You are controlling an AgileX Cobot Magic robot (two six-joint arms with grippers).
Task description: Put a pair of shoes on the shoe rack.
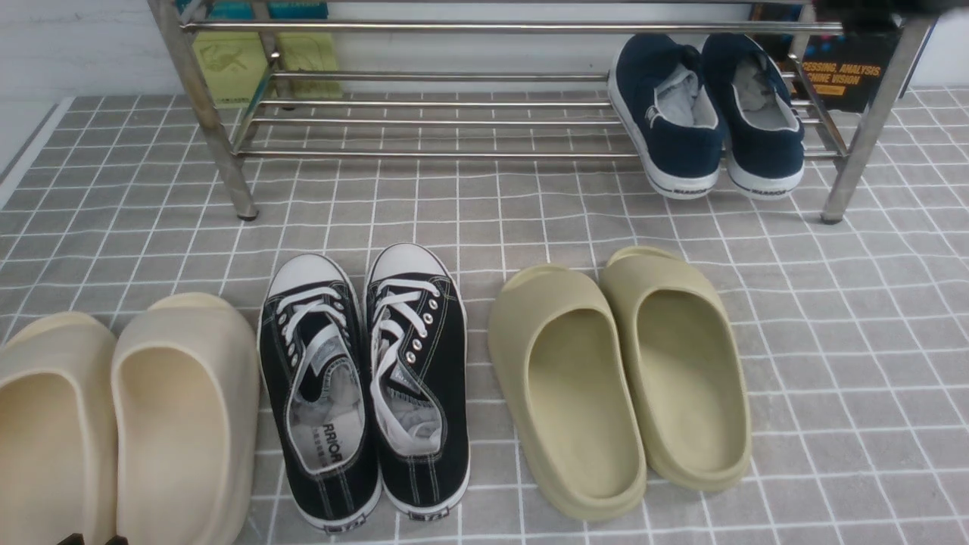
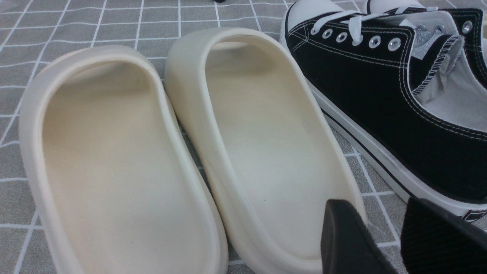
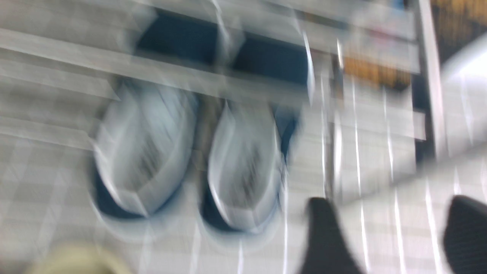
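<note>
A black board (image 1: 848, 72) behind the rack reads "ANALYSIS" and "VISION".

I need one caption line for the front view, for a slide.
Navy slip-on shoes sit on the silver shoe rack; black sneakers, olive slides and cream slides remain on the floor.

We see a shoe rack (image 1: 454, 121) of glossy metal tubes, navy canvas slip-ons (image 1: 704, 113) with white rubber soles, matt foam slides (image 1: 621, 378), and a cloth-like checked floor cover (image 1: 833, 341).
</note>
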